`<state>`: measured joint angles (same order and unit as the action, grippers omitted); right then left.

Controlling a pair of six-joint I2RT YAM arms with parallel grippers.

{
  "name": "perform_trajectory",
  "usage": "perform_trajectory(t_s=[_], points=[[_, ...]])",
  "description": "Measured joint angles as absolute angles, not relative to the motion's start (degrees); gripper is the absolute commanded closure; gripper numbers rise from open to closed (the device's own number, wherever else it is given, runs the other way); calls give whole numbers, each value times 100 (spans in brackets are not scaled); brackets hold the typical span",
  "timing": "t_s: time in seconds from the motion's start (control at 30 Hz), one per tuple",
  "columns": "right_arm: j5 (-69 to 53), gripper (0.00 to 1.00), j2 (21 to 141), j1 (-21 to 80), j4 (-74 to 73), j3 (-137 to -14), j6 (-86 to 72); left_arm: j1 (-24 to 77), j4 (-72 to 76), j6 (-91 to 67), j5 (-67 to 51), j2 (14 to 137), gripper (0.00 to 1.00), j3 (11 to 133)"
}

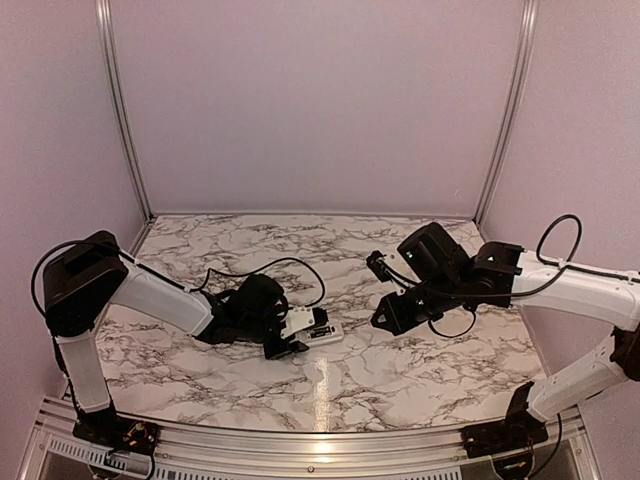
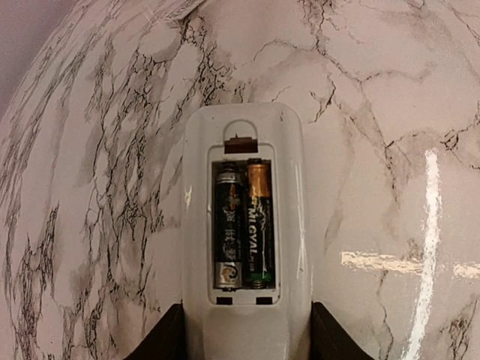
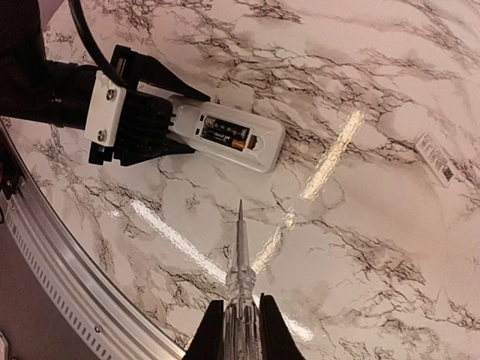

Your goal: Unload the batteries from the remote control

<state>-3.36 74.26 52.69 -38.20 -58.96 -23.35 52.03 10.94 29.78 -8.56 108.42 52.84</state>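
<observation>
The white remote control (image 2: 244, 150) lies back-up on the marble table, its compartment open. Two dark batteries (image 2: 229, 225) sit side by side in it, the right one (image 2: 259, 225) with a copper top end. My left gripper (image 2: 246, 334) is shut on the remote's near end, one finger (image 2: 161, 341) on each side. In the top view the left gripper (image 1: 290, 338) holds the remote (image 1: 325, 331) at mid-table. My right gripper (image 3: 241, 330) is shut on a clear pointed tool (image 3: 240, 277). Its tip hovers short of the remote (image 3: 259, 146) and apart from it.
A thin pale flat strip (image 3: 435, 157) lies on the table to the right of the remote in the right wrist view. The metal front rail (image 3: 67, 285) runs along the table's near edge. The right gripper (image 1: 388, 316) hangs to the right of the remote.
</observation>
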Motion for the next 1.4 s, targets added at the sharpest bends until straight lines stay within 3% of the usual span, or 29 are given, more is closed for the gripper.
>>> perform_trajectory(t_s=[0.17, 0.4, 0.7, 1.4], points=[[-375, 100, 7588, 5269, -3651, -5898, -2324, 5675, 1695, 2801, 93, 10613, 83, 4781], [-458, 100, 7830, 5304, -3389, -5907, -2237, 6001, 2383, 2462, 943, 10368, 100, 4156], [-228, 100, 8291, 5695, -3181, -6309, -2102, 6298, 3081, 2106, 1573, 10368, 100, 3955], [801, 100, 9032, 5959, -3092, -6890, -2060, 6318, 3581, 1951, 1763, 10368, 100, 3870]])
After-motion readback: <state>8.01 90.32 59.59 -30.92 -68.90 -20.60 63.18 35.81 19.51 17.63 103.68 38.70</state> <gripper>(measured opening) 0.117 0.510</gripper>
